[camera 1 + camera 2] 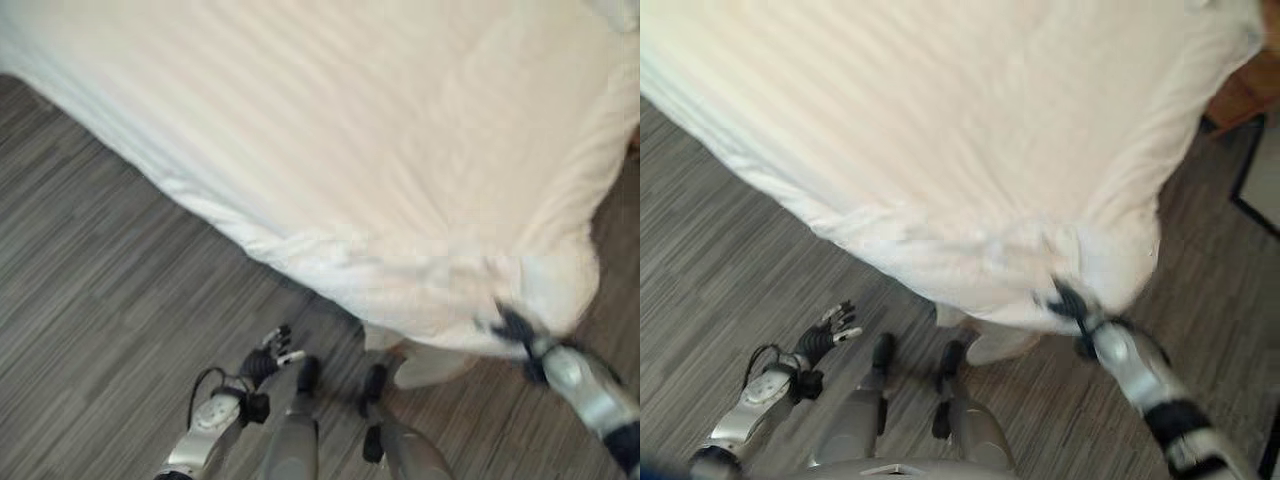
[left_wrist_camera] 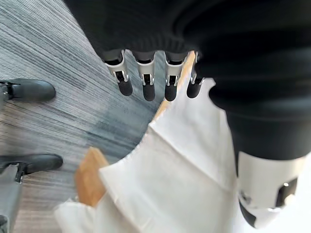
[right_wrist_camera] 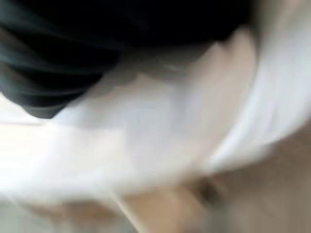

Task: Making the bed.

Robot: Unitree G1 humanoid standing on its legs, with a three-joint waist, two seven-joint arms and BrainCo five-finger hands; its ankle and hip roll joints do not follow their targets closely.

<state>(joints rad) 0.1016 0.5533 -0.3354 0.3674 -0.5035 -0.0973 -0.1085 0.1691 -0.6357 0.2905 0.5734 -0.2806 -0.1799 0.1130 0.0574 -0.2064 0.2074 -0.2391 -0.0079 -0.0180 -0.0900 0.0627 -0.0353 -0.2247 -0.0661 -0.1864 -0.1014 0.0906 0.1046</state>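
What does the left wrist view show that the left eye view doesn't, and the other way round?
Left wrist view: up close, a wooden frame corner peeks out from under the white bedding.
Left eye view: the broad bed top, with the right hand at the bedding's hanging corner.
Both: the white bedding, the grey plank floor, and the left hand, fingers straight and holding nothing.

No text, label, number or sign can be read anywhere in these views.
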